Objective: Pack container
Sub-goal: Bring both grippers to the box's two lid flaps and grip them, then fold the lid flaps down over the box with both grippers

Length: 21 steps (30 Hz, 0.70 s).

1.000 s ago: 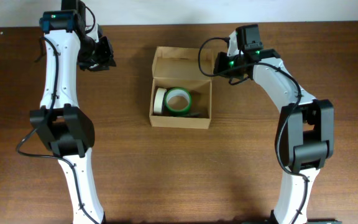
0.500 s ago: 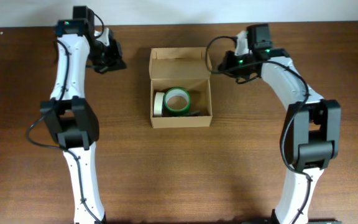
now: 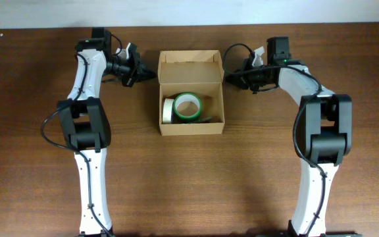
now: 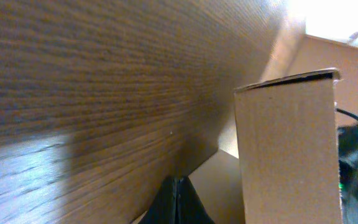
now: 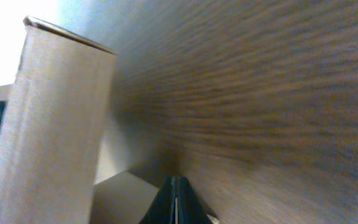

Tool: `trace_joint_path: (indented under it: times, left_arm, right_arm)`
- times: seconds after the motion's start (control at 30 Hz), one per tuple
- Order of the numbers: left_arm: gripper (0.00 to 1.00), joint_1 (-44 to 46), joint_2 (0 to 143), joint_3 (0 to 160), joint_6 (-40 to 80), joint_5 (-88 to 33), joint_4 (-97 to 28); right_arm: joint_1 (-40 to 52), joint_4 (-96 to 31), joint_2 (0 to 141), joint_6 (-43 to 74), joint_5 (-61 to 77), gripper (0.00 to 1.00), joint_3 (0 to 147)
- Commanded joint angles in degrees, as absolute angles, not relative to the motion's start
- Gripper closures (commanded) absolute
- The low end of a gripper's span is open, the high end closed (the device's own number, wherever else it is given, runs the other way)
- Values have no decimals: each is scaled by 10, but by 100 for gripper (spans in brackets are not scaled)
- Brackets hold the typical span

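While it sits open, container (image 3: 191, 128) holds tape rolls (image 3: 200, 107).

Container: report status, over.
Left tool shut, empty, left of container. Right tool shut, empty, right of it. Lid open; green tape roll and white tape roll inside.

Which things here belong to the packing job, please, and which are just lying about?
Job: box; green tape and white tape inside it; left hand; right hand.
Lying about: nothing loose that I can see; only the table itself.
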<state>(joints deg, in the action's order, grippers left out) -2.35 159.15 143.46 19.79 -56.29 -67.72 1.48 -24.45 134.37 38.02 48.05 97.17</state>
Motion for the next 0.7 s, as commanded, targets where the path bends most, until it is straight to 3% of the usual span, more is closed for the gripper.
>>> trace_joint_path:
  times: [0.0,0.37,0.67]
  left_arm:
    - [98,-20,1608,1436,215,-611,-671]
    - [99,-14,1608,1437,301,-745,-537]
    - [98,-14,1608,1439,330,-768,-478]
  right_arm:
    - [18,-218,1354,420,564,96,967]
    - [18,-139,1354,420,612,96,967]
    - [19,-92,1354,420,640,96,967]
